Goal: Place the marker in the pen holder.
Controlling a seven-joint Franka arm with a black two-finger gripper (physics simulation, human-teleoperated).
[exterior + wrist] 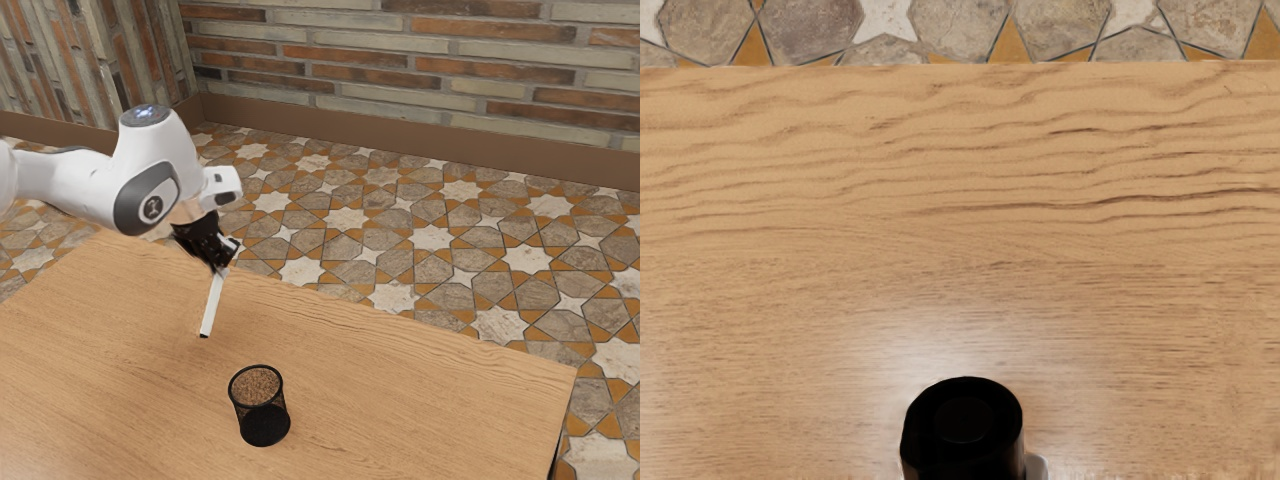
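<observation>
On the exterior view I have my gripper (222, 258) closed around the marker (213, 305), which hangs below it at a tilt, its lower, black-tipped end leaning to the exterior view's left; I can't tell how far that tip is from the table (110, 350). The holder (262, 408) stands upright on the table, lower than my gripper and apart from the marker, toward the exterior view's right and nearer that camera. My wrist view shows the marker's round black end just under the hand.

Pen holder (260, 428) on table (110, 350), marker (212, 305) in hand (222, 266) above table, floor (430, 237) behind.
</observation>
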